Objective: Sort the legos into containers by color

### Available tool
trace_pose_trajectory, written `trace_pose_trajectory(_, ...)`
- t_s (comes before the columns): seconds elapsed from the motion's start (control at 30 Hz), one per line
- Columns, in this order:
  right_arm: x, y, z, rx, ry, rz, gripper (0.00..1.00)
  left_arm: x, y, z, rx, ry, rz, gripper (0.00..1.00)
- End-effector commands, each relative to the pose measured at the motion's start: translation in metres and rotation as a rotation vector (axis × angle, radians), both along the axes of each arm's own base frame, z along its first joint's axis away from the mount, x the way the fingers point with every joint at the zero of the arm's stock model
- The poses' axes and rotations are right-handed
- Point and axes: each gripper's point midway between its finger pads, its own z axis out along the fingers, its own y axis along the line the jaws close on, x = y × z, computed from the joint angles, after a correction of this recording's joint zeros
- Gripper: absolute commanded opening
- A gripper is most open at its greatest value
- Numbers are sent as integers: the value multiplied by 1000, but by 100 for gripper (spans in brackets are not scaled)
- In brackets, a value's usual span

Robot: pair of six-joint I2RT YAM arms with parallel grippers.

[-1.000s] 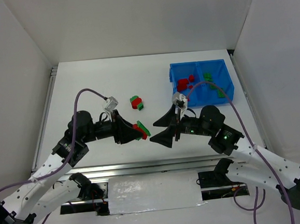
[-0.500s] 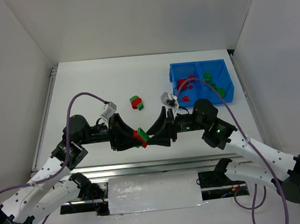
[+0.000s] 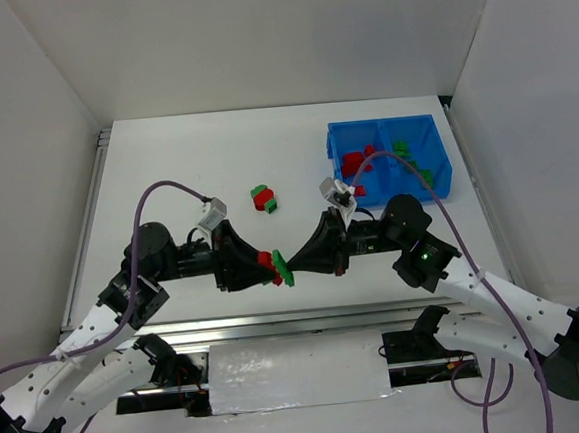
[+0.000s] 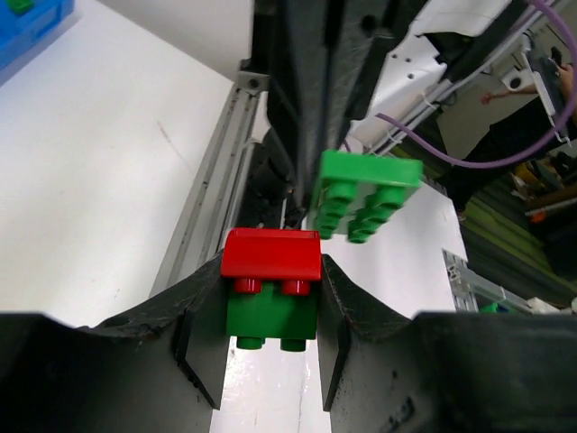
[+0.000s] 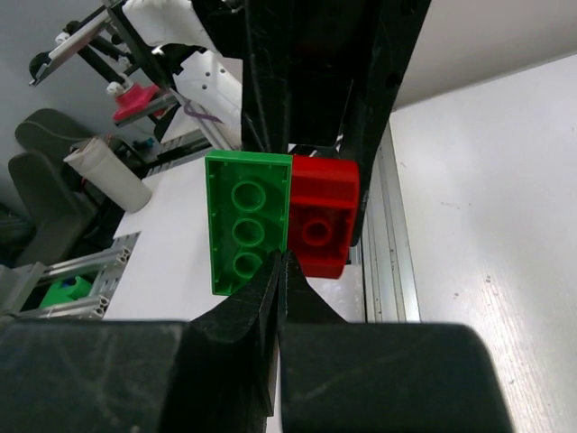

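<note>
The blue bin (image 3: 362, 123) holds some legos (image 3: 353, 161); one pair (image 3: 263, 199) waits left of it. My left gripper (image 4: 270, 280) clamps a red-green stack (image 4: 270, 311), my right gripper (image 5: 281, 271) a green plate (image 5: 245, 233).

— What surrounds the work area?
— A white tabletop (image 3: 185, 164), boxed in by plain white walls (image 3: 255, 39).
— And along the near edge?
— A metal rail (image 3: 308, 320), then a crinkled silvery sheet (image 3: 297, 371).

No readable text, label, brand name, number or sign is found in the overhead view or in either wrist view, and no surface is seen to carry lettering.
</note>
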Motion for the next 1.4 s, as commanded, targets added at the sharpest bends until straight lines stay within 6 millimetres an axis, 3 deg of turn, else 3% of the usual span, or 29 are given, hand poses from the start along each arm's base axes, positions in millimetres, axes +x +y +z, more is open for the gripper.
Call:
trace_pose_trajectory(0.0,-1,-4,20,75,-59,-4,0,11,2,17,-29,-68,65,0)
trace_pose_trajectory(0.23,35,16,3,31,73,-94,0,43,1,12,-21,32,233,0)
trace_pose_trajectory(0.3,55,18,-6,8,113,-174,0,58,0,-1,21,76,293,0)
trace_pose_trajectory(0.37,79,10,-13,15,140,-248,0,72,3,-6,61,104,366,0)
trace_pose_trajectory(0.47,118,-10,-28,-23,187,-406,0,97,21,-30,171,175,547,0)
trace_pose_trajectory(0.53,149,-30,-40,-72,209,-583,0,114,44,-45,249,218,719,0)
trace_pose_trajectory(0.63,197,-72,-63,-130,285,-803,0,123,62,-57,326,243,833,0)
trace_pose_trajectory(0.73,249,-141,-91,-191,405,-1137,0,123,66,-63,362,249,845,0)
trace_pose_trajectory(0.77,267,-178,-101,-191,475,-1279,0,122,66,-63,365,248,841,0)
trace_pose_trajectory(0.83,284,-229,-120,-223,572,-1496,0,120,66,-61,372,234,827,0)
trace_pose_trajectory(0.87,288,-271,-132,-205,677,-1641,0,120,67,-60,373,230,828,0)
trace_pose_trajectory(0.9,295,-286,-125,-178,691,-1707,0,120,67,-59,373,227,824,0)
trace_pose_trajectory(0.97,302,-335,-144,-188,788,-1885,0,118,66,-58,377,216,811,0)
trace_pose_trajectory(1.0,312,-343,-130,-173,769,-1922,0,118,65,-58,380,212,802,0)
trace_pose_trajectory(1.07,322,-360,-150,-257,826,-1996,0,116,63,-56,375,209,790,0)
trace_pose_trajectory(1.1,336,-368,-136,-230,813,-2009,0,116,63,-56,373,210,785,0)
trace_pose_trajectory(1.13,345,-371,-152,-273,848,-2008,0,115,62,-57,373,210,778,0)
trace_pose_trajectory(1.17,349,-373,-157,-298,863,-2002,0,115,61,-56,366,208,772,0)
trace_pose_trajectory(1.2,359,-377,-146,-285,847,-2007,2,114,60,-56,364,208,767,0)
trace_pose_trajectory(1.23,365,-379,-157,-311,871,-2012,3,115,60,-55,361,204,767,0)
trace_pose_trajectory(1.27,371,-381,-152,-306,863,-2010,7,113,58,-55,360,205,754,0)
trace_pose_trajectory(1.37,381,-387,-154,-314,877,-2012,31,110,56,-55,356,204,732,0)
